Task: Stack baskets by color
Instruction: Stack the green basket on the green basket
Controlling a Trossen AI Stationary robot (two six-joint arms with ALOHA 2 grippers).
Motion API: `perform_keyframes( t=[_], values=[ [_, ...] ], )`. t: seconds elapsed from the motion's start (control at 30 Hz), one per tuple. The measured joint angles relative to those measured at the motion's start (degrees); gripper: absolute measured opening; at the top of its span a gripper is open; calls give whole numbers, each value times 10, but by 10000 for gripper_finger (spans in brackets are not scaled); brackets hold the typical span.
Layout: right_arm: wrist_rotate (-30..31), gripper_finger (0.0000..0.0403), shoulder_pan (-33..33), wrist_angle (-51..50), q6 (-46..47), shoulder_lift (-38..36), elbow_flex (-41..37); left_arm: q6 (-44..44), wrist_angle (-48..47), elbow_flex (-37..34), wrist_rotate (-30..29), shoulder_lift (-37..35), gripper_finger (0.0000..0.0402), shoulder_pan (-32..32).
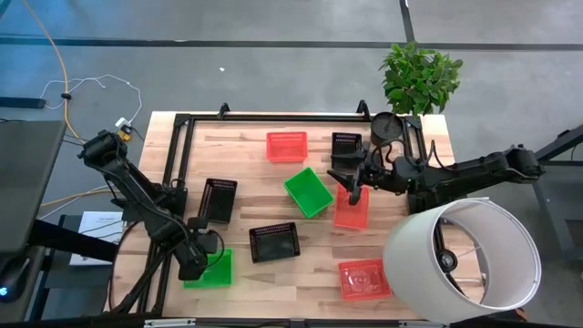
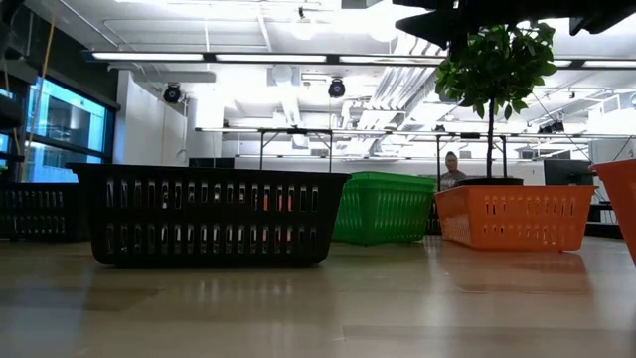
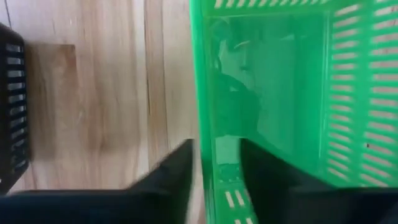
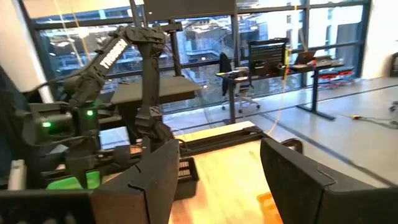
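Observation:
A green basket point(image 1: 216, 271) rests on its bottom at the table's near left. My left gripper point(image 1: 194, 262) points down over its far wall, open, with one finger outside point(image 3: 177, 171) and one inside point(image 3: 264, 171). My right gripper point(image 1: 355, 189) hovers open and holds nothing point(image 4: 217, 180), above a red basket point(image 1: 352, 210) beside a second green basket point(image 1: 308, 191). Other baskets sit apart on the table: red point(image 1: 286, 146), red point(image 1: 364, 278), black point(image 1: 217, 200), black point(image 1: 273, 242) and black point(image 1: 346, 144). My left gripper comes from above and straddles the green basket's far wall, one finger on each side. A gap shows between the inner finger and the wall. Whether the outer finger touches the rim I cannot tell. The basket sits flat on the table.
A large white lampshade point(image 1: 465, 253) covers the table's near right corner. A potted plant point(image 1: 419, 77) stands at the far right. A black frame point(image 1: 173, 164) runs along the left and far edges. Bare wood lies between the baskets in the middle.

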Motion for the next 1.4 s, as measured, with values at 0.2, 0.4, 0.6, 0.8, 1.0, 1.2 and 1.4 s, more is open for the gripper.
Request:
perform_keyframes(
  t=[0.2, 0.4, 0.6, 0.8, 1.0, 1.2, 1.4],
  values=[
    [3, 213, 0, 23, 4, 0, 0, -8, -6, 7, 0, -6, 13, 36],
    [2, 213, 0, 90, 6, 0, 0, 55, -37, 60, 21, -74, 2, 85],
    [-12, 213, 0, 112, 6, -1, 0, 123, -125, 164, 33, -197, 1, 126],
    [-30, 213, 0, 120, 6, -1, 0, 251, -45, 214, -179, -283, 1, 217],
    [-37, 213, 0, 125, 7, -1, 0, 407, 201, 150, -124, -311, 0, 366],
    [-57, 213, 0, 121, 21, 0, 0, 403, 439, 26, 28, -289, 0, 510],
    [-58, 213, 0, 120, 22, 0, 0, 350, 595, -56, 56, -276, 0, 562]
  ],
)
